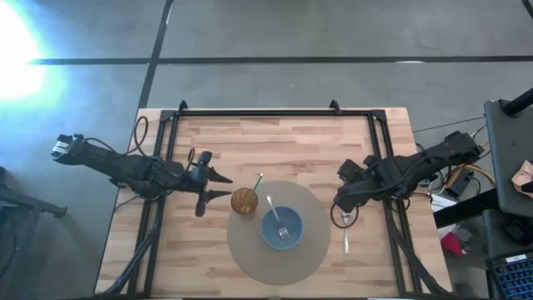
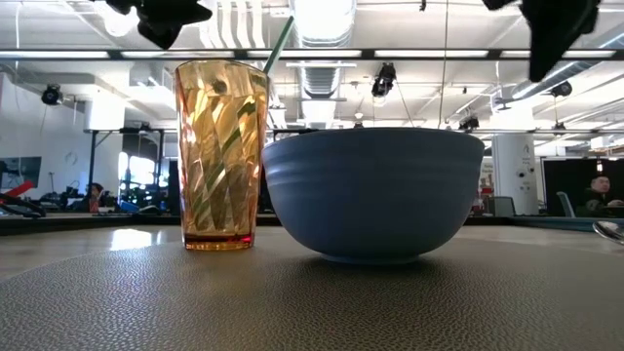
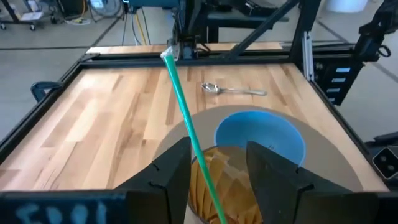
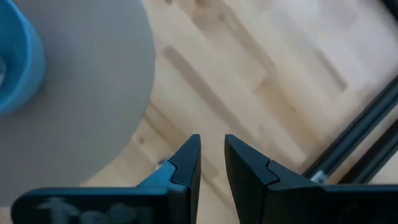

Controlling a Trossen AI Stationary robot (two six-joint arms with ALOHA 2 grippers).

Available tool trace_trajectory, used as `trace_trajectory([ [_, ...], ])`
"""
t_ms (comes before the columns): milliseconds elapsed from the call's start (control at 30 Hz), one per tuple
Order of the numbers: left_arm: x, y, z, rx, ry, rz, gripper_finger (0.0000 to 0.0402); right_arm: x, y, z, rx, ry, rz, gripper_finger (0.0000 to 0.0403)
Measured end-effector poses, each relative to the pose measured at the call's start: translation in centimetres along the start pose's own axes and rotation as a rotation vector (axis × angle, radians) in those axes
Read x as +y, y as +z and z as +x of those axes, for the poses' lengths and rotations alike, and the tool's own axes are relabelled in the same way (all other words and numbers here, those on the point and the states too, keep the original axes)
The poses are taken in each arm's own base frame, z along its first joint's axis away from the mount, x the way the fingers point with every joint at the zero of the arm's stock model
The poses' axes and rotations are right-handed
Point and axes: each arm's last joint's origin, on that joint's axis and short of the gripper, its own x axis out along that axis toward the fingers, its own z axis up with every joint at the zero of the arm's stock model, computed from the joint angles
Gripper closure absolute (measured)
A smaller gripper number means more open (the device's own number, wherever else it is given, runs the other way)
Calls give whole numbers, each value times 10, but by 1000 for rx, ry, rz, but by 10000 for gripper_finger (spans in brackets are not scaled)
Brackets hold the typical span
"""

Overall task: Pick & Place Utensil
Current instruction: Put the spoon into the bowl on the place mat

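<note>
A silver spoon (image 1: 346, 235) lies flat on the wood, right of the round grey mat (image 1: 250, 258); it also shows in the left wrist view (image 3: 233, 90). My right gripper (image 1: 337, 202) hovers above the spoon's far end, pointing down, its fingers (image 4: 186, 163) open by a narrow gap and touching nothing. My left gripper (image 1: 223, 187) is open and level, just left of the amber cup (image 1: 244, 201); the cup (image 3: 217, 180) shows beyond its fingertips, apart from them. A green straw (image 3: 183, 118) leans in the cup. A blue bowl (image 1: 281, 227) on the mat holds a fork (image 1: 280, 218).
Cup (image 2: 219, 156) and bowl (image 2: 375, 195) stand side by side on the mat. A black frame (image 1: 275, 112) runs along the table's far, left and right edges. Bare wood lies between the mat and the far edge. The room behind holds lights and equipment.
</note>
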Motion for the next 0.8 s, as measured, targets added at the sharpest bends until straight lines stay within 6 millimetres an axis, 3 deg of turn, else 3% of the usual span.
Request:
trace_trajectory([
  [433, 0, -16, 7, 59, 5, 15, 244, 7, -49, 30, 181, -70, 205, 335],
  [800, 0, -18, 7, 62, 6, 20, 244, 14, -65, 40, 183, -44, 440, 335],
])
